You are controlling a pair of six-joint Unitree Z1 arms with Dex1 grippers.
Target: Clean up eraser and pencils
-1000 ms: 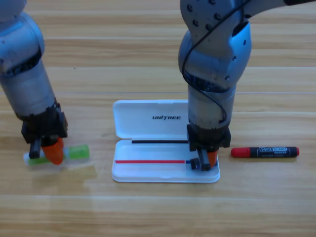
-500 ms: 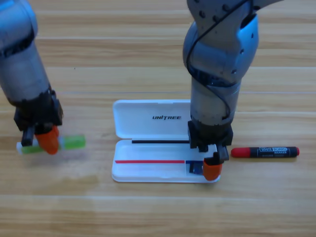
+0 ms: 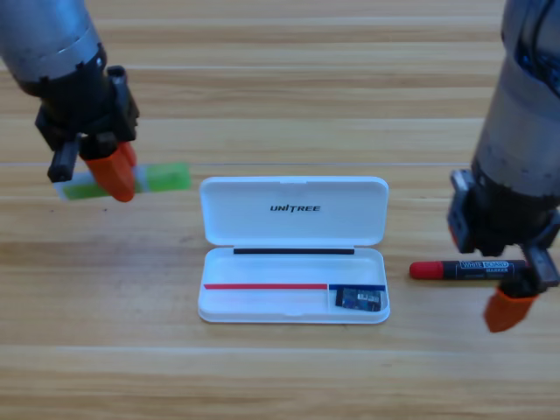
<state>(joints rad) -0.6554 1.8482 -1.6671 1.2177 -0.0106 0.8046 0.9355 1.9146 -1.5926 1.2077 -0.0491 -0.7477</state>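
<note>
Inside the white case (image 3: 293,302), the eraser (image 3: 360,300); left claw (image 3: 103,171) around highlighter (image 3: 162,178).

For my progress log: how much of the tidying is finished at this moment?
Done: the small dark eraser lies in the right corner of the open white plastic case. In hand: the left gripper holds the light-green highlighter lifted, left of the case. Left: the black marker with red cap lies on the wooden table; the right gripper is over its right end.
</note>
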